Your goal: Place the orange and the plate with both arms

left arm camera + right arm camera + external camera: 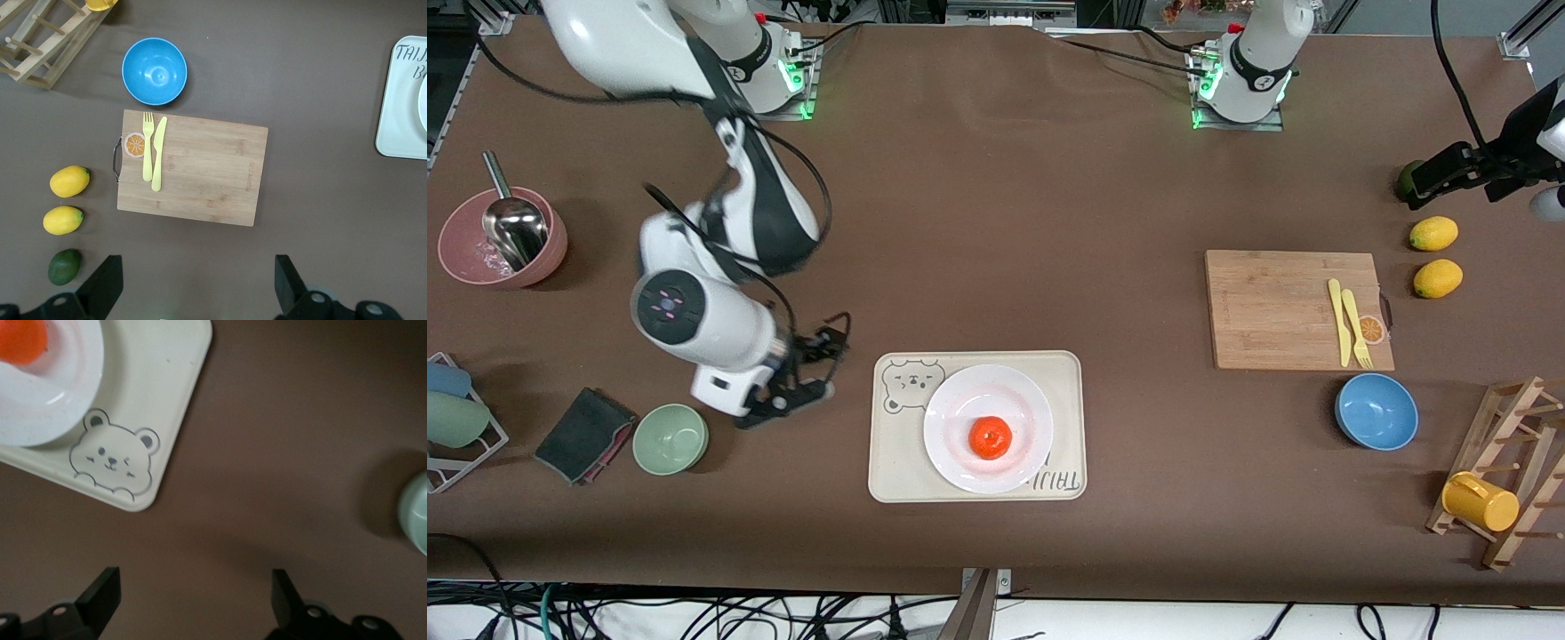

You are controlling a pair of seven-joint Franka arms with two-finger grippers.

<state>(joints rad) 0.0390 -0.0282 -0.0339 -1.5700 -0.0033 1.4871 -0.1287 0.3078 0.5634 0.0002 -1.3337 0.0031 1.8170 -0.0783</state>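
Note:
The orange lies in the middle of the white plate, and the plate stands on a cream bear-printed tray. My right gripper hangs open and empty over bare table beside the tray, toward the right arm's end. In the right wrist view the orange, the plate and the tray show past the open gripper. My left gripper is open and empty above the table near a dark green fruit.
A cutting board with a yellow knife and fork, a blue bowl, two lemons and a wooden rack with a yellow mug sit at the left arm's end. A green bowl, a dark cloth and a pink bowl sit at the right arm's end.

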